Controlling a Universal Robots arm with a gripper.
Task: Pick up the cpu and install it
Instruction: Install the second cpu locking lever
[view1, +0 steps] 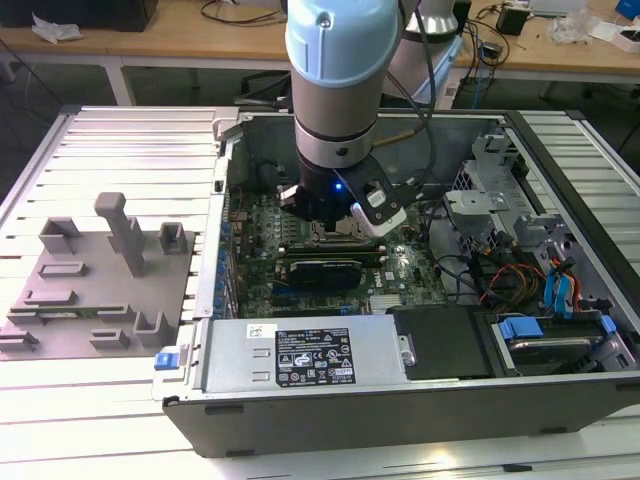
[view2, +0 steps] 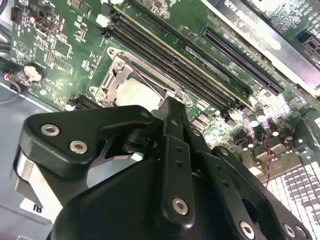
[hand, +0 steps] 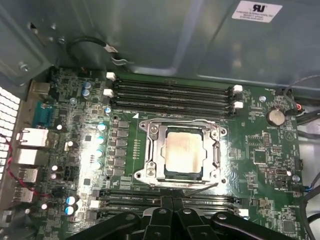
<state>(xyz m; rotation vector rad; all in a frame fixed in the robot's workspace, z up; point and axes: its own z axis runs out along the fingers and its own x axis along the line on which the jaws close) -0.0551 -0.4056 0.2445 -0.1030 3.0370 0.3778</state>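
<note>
Motherboard (hand: 200, 165), green and crowded with parts, lies flat inside the open dark grey metal computer case (view1: 400, 400), and the small square cpu with its pale silvery metal top (hand: 183, 152) sits in the metal-rimmed socket frame (hand: 150, 155) near the board's middle. In the first wrist view the chip lies flat and square within the frame, with four long black memory slots (hand: 170, 92) running along the frame's 12 o'clock side and more slots along its 6 o'clock side. In the second wrist view the same silvery top (view2: 131, 92) shows just past the tip of the black pincer (view2: 172, 107), whose fingers are drawn together with nothing between them; the tip hangs above the socket's edge, apart from the chip.

In the exterior view the silver-and-pale-blue robot arm (view1: 335, 90) reaches straight down into the case, the pincer (view1: 335, 222) low over the socket area. A silver power supply box with a white label (view1: 310, 355) lies at 6 o'clock of the arm. Outside the case, toward 9 o'clock, a grey plastic fixture plate with upright posts (view1: 100, 290) rests on the ribbed pale metal counter (view1: 130, 140). Blue-tabbed drive bays (view1: 560, 290) sit at the case's 3 o'clock end.
</note>
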